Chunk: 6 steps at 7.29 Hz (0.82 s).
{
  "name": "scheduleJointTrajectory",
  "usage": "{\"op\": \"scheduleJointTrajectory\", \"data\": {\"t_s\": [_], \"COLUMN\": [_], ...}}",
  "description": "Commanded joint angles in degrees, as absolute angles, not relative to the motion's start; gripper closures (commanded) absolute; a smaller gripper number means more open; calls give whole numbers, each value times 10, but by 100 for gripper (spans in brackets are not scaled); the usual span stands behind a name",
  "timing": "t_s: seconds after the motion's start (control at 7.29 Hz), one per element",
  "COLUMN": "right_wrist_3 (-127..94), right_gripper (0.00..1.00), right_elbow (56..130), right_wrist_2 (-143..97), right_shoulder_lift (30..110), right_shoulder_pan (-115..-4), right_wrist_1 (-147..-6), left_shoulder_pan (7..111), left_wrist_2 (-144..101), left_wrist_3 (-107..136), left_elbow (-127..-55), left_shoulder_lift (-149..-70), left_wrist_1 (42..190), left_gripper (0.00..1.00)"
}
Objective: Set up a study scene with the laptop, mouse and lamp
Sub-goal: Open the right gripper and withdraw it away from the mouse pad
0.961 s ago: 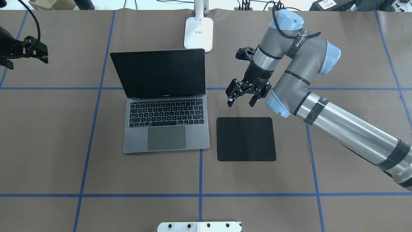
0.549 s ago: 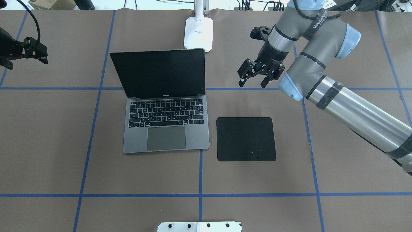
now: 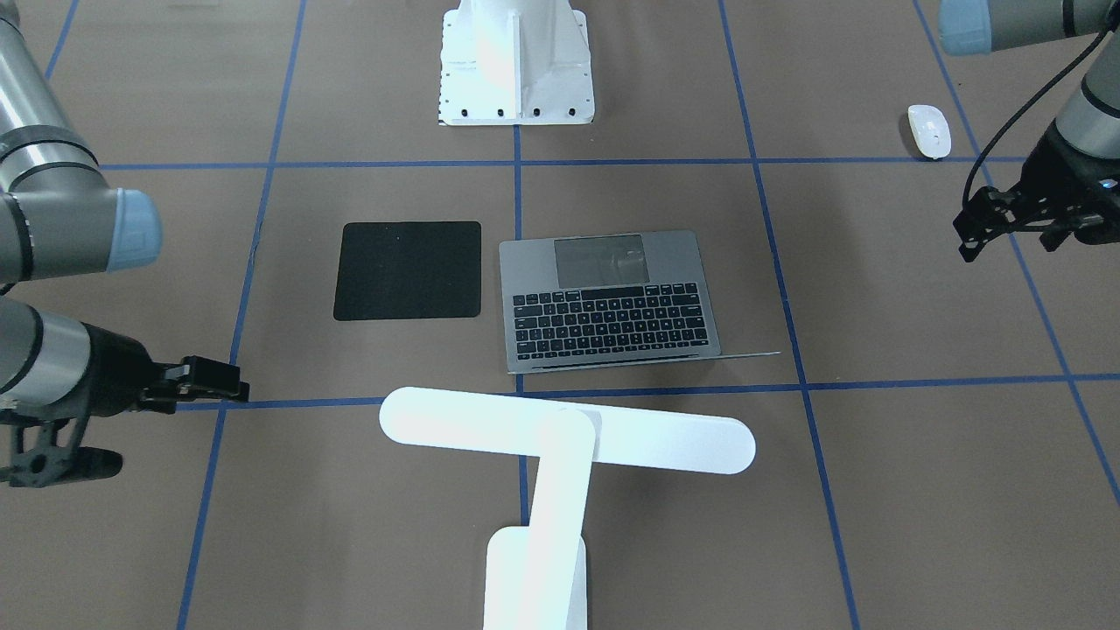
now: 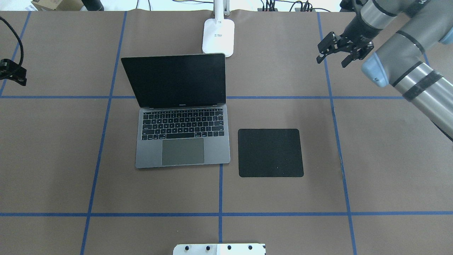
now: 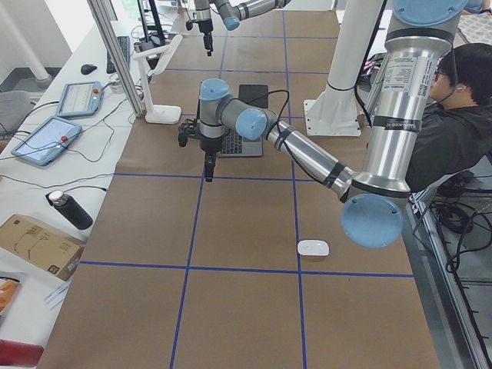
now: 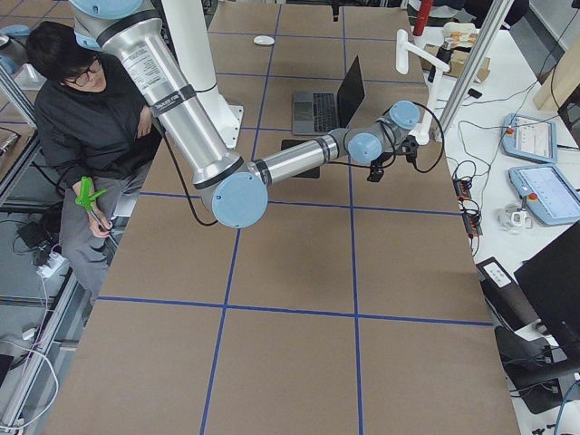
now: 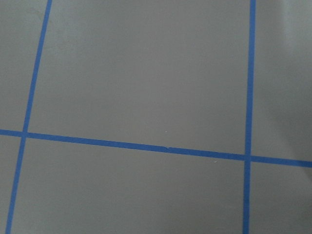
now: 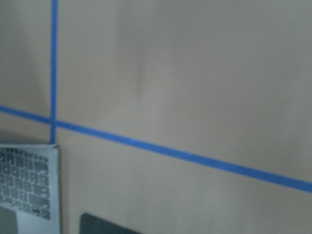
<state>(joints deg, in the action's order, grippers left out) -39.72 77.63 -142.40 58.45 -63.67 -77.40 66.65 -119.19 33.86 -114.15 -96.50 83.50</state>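
At centre of the counter [image 4: 53, 159] the laptop [image 4: 182, 131] sits open, screen dark. The lamp [image 3: 560, 435] stands just behind it on the far side, with its bar head over the back edge. A black mat [image 4: 270, 153] lies flat just beside the laptop on the robot's right, with nothing on it. The mouse [image 3: 929, 131] is well apart from all of this, alone on the robot's left and on the robot's side of the counter.

The right gripper [image 4: 331, 62] hangs high over the far right of the counter, jaws spread and empty. The left gripper [image 3: 1006, 229] hovers above bare counter near the mouse without touching it. Nothing is seen in it, and its jaws are spread.

Judged step: laptop and lamp look placed, and the mouse is not yet fetched. The next move likely falls to the left arm. It would drop over the mouse, pinch its glossy sides squarely and carry it past the laptop to the mat. That is a long reach, and the shell may slip.
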Motion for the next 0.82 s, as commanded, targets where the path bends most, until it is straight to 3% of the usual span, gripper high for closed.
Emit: {"op": "scheduleJointTrajectory", "data": {"t_s": [0.0, 0.14, 0.41, 0.69], "right_wrist_3": [-330, -283, -181, -155], "right_gripper": [1, 1, 1, 1], "right_elbow": [781, 785, 799, 812], "right_wrist_2": [-1378, -1359, -1354, -1353], "right_shoulder_lift": [621, 622, 626, 647], "right_shoulder_pan": [-670, -678, -720, -729], "right_wrist_1": [-786, -832, -920, -947], "left_shoulder_pan": [696, 699, 699, 696], "left_wrist_2": [-1194, -1209, -1244, -1247], "left_wrist_3": [253, 238, 247, 326], "left_elbow": [-1141, -1142, -1101, -1028], "left_shoulder_lift": [-897, -856, -728, -696], "left_wrist_1": [838, 863, 1060, 1196], "left_gripper": [0, 0, 0, 0]}}
